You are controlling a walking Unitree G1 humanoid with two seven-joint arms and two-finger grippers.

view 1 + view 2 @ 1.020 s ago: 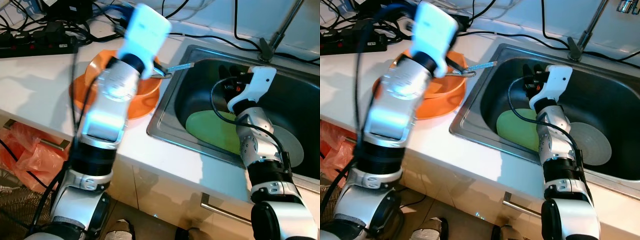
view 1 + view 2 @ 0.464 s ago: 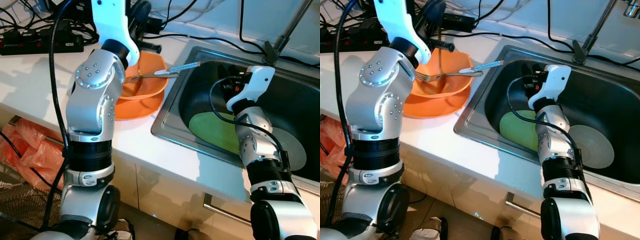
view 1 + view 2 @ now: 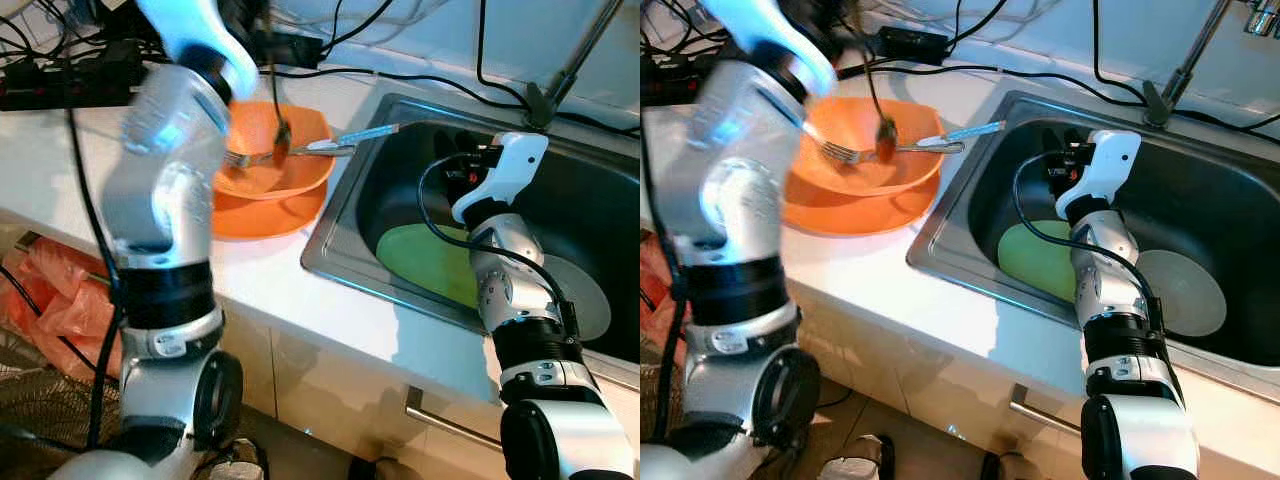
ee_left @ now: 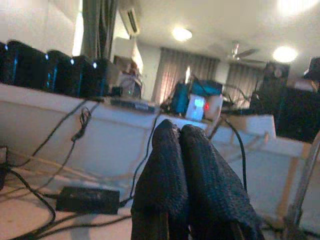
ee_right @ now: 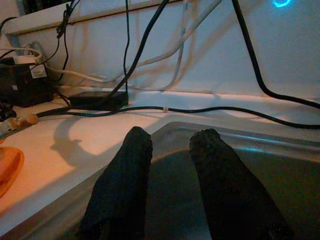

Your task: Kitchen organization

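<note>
My left gripper [image 3: 258,28] is raised over the counter, blurred, and shut on the thin handle of a spoon [image 3: 883,135] that hangs down over the orange bowl [image 3: 290,178]. The bowl sits on an orange plate [image 3: 262,215]. In it lies a fork [image 3: 840,152], and a blue-handled utensil [image 3: 365,133] rests on its rim, reaching over the sink. In the left wrist view the fingers [image 4: 165,165] are pressed together. My right gripper [image 5: 170,165] is open and empty over the sink [image 3: 335,215], above a green plate [image 3: 430,262].
A grey plate [image 3: 590,300] lies in the sink to the right of the green one. The faucet [image 3: 565,60] stands behind the sink. Cables, a power strip [image 3: 60,92] and a black adapter [image 3: 905,42] crowd the back of the counter. An orange bag [image 3: 50,290] hangs below.
My left arm has swung up and leftward from over the bowl, and the spoon now dangles above the bowl. The right arm has stayed still. The camera shifted slightly.
</note>
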